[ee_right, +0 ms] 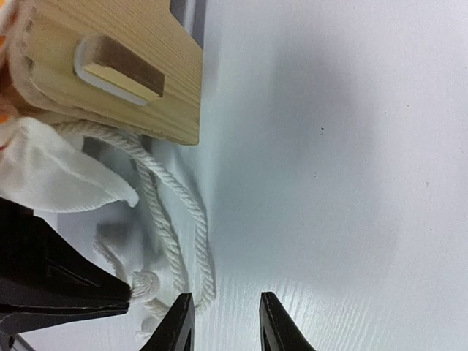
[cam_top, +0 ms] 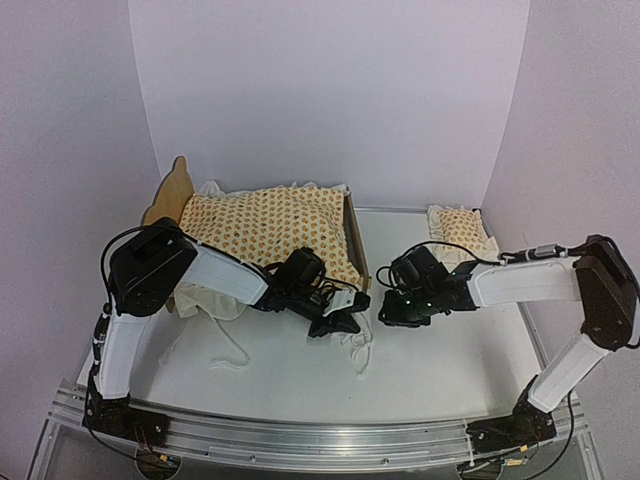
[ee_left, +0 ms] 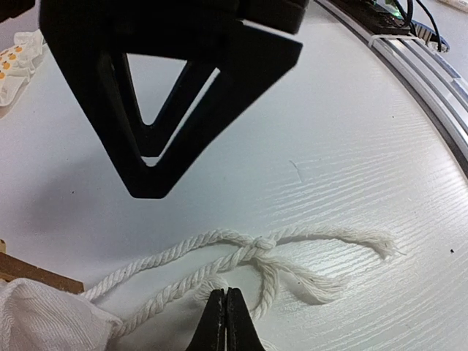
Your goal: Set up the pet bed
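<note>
while your left gripper (ee_left: 225,319) sits shut by the cord (ee_left: 256,247), your right gripper (ee_right: 223,325) gapes empty near the pet bed (ee_right: 172,69).

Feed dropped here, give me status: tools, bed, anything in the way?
Left tool shut at the cord knot. Right tool open, empty. Bed upright, cushion in it. Loose cord on table by its corner.
</note>
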`<state>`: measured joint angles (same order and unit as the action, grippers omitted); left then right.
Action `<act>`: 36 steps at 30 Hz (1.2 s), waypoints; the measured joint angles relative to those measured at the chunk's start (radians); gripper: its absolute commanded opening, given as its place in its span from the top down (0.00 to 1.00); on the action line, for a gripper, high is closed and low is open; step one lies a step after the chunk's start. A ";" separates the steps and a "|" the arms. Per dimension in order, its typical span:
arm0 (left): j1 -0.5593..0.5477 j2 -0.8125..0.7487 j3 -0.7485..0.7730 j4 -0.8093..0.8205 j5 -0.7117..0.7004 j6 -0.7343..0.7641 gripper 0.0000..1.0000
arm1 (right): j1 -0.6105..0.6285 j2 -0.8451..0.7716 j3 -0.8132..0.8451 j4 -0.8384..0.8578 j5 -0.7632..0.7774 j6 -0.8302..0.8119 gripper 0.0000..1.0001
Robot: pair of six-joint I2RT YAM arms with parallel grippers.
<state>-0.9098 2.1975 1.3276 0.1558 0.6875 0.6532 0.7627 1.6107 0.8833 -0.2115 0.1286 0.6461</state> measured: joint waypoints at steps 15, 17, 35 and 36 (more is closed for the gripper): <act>0.054 -0.020 0.001 -0.126 0.027 0.028 1.00 | 0.076 0.205 0.047 0.130 0.091 0.013 0.75; 0.054 -0.020 0.001 -0.130 0.027 0.028 1.00 | 0.080 0.213 0.047 0.147 0.111 0.016 0.83; 0.054 -0.020 0.132 -0.241 0.098 -0.066 1.00 | 0.113 0.096 0.007 0.126 0.176 0.065 1.00; 0.054 -0.020 0.141 -0.243 0.105 -0.077 1.00 | 0.115 0.060 0.002 0.125 0.173 0.068 1.00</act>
<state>-0.8562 2.1773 1.4683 -0.0876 0.7920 0.5764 0.8779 1.6708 0.8849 -0.0861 0.3019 0.7145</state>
